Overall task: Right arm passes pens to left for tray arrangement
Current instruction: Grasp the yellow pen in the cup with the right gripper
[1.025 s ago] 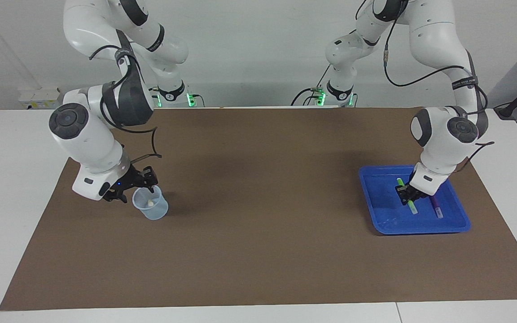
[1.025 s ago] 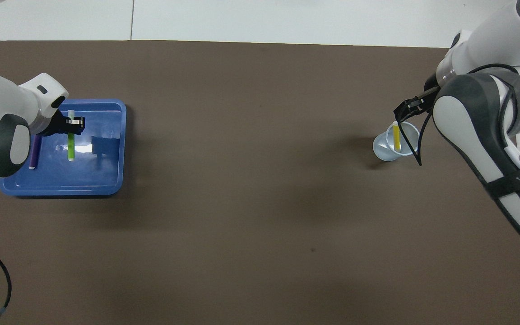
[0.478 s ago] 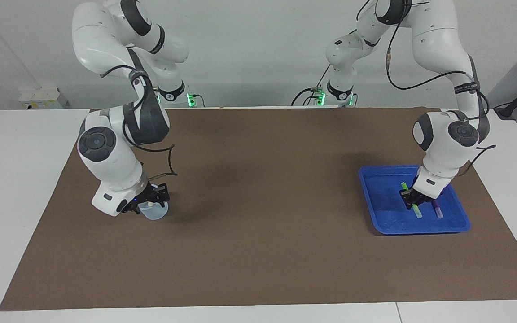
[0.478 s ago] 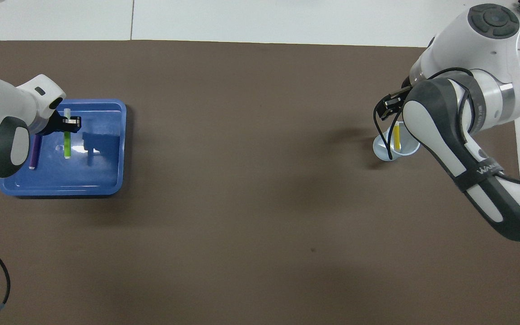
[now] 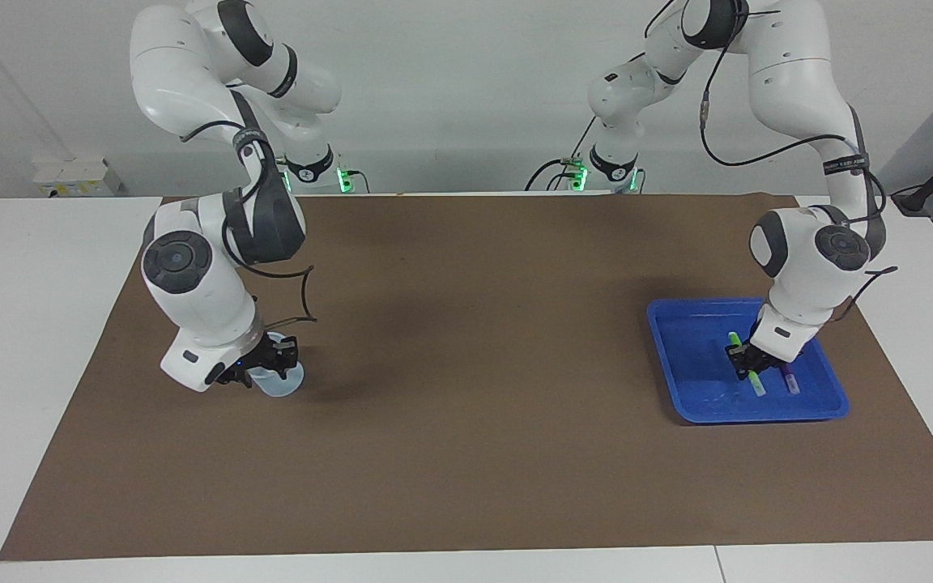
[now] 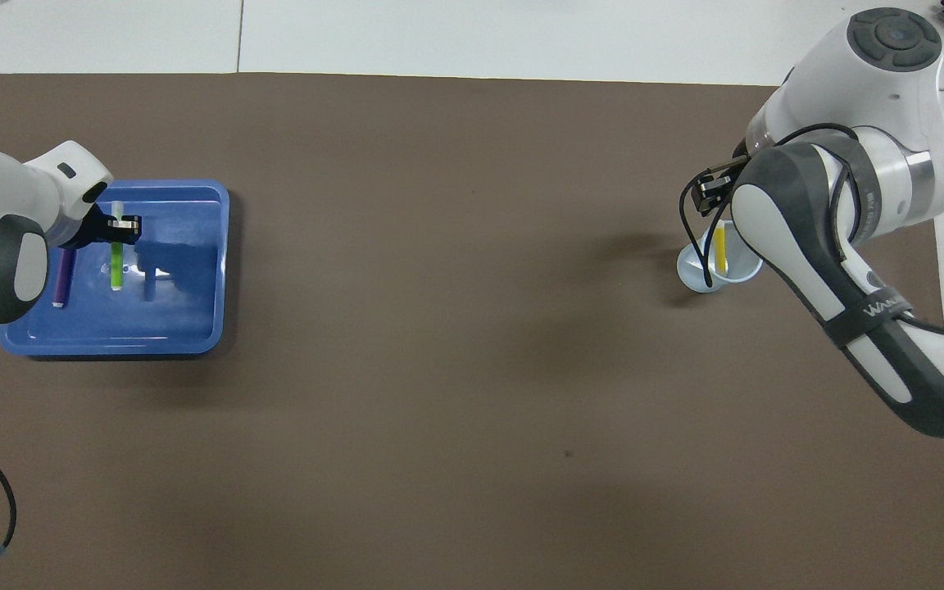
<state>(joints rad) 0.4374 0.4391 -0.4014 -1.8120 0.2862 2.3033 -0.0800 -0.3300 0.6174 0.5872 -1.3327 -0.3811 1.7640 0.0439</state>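
- The left gripper point(image 5: 746, 362) is down in the blue tray point(image 5: 677, 356), clenched on the green pen point(image 5: 745, 366) about midway along its length.
- The facing view shows the green pen's lower whitish tip at the tray floor with its other end tilted up toward the robots; the overhead view flattens this, so there the pen simply looks straight, pointing away from the robots.
- The purple pen point(image 6: 61, 279) lies flat in the tray just beside the green one, toward the tray rim at the left arm's end of the table. The overhead view shows most of its length; in the facing view the wrist hides all but its end.
- The tray sits on the brown mat point(image 5: 466, 389) near the mat's edge at the left arm's end.
- The right gripper point(image 5: 272, 360) is at the mouth of the translucent cup point(image 5: 279, 382), which stands near the mat's edge at the right arm's end.
- The overhead view shows the yellow pen point(image 6: 720, 250) leaning inside the cup; the facing view hides it under the gripper.
- The right gripper is still open and does not yet grip the yellow pen.
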